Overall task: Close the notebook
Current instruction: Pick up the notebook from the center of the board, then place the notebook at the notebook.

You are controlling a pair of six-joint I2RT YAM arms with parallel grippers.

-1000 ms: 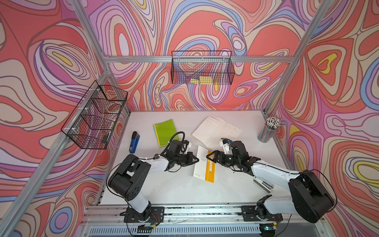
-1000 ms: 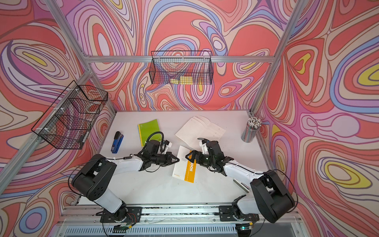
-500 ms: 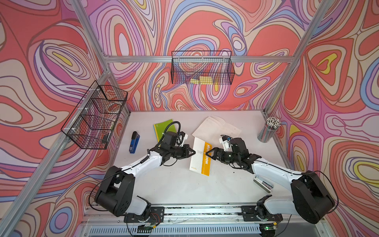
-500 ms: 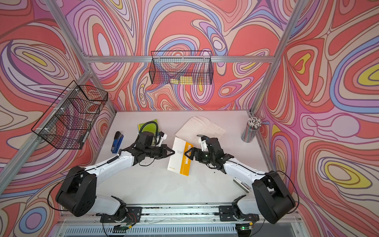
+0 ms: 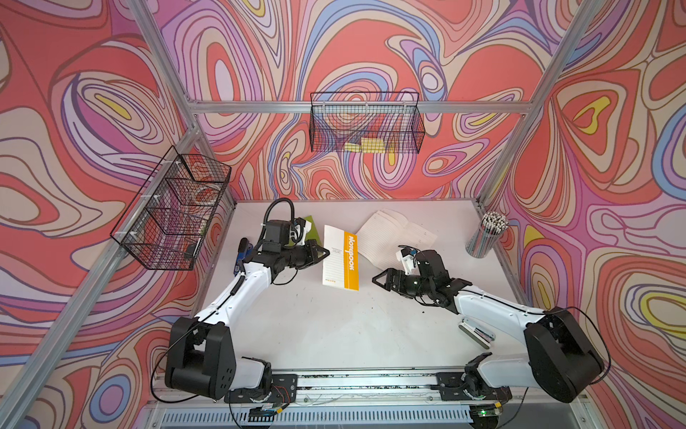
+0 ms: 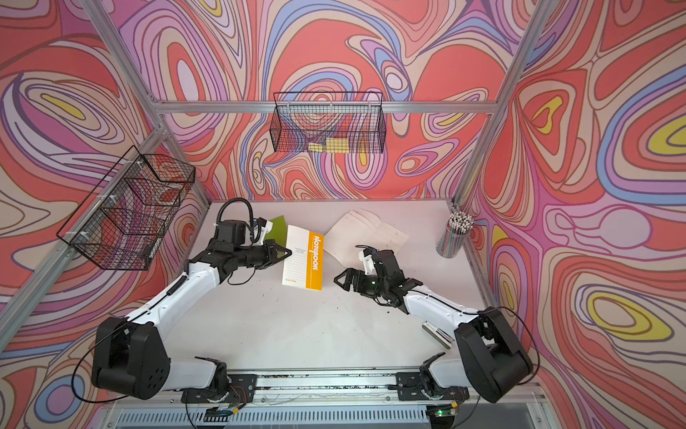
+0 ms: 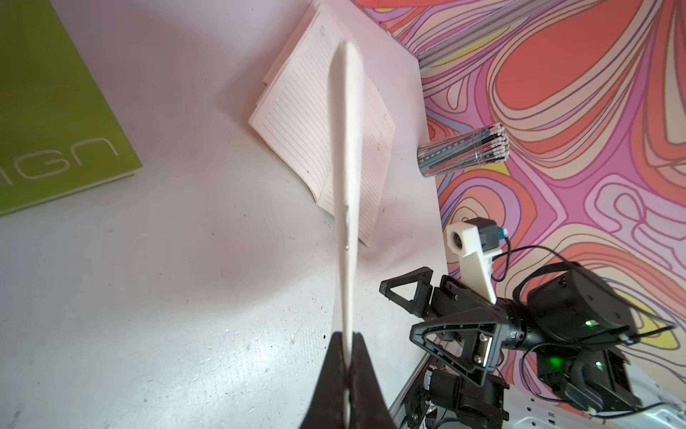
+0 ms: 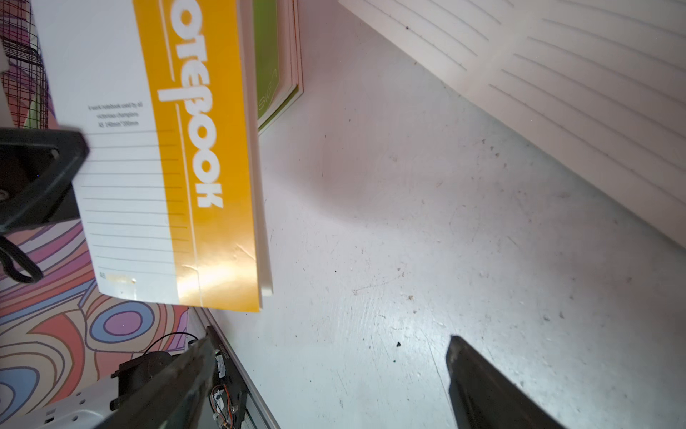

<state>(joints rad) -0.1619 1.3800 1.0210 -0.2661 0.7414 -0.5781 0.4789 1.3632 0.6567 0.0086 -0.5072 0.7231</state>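
A closed notebook [image 5: 341, 260] [image 6: 304, 260] with a white and orange cover hangs above the table, cover facing up. My left gripper [image 5: 324, 252] [image 6: 287, 253] [image 7: 347, 338] is shut on its left edge. In the left wrist view the notebook [image 7: 347, 185] shows edge-on between the fingers. The right wrist view shows its cover [image 8: 167, 148]. My right gripper [image 5: 378, 278] [image 6: 339, 278] [image 8: 334, 353] stands open to the right of it, apart from it and holding nothing. A second notebook [image 5: 395, 237] [image 6: 365, 236] [image 7: 308, 122] lies open at the back, lined pages up.
A green notebook [image 5: 313, 232] [image 6: 277, 226] [image 7: 48, 111] lies behind my left wrist. A cup of pencils [image 5: 486, 237] [image 6: 454, 237] stands at the right wall. A silver object [image 5: 477, 334] lies under my right arm. Wire baskets [image 5: 365, 126] [image 5: 174, 211] hang on the walls.
My left gripper carried the white and orange notebook toward the back of the table. My right gripper stayed open in place.
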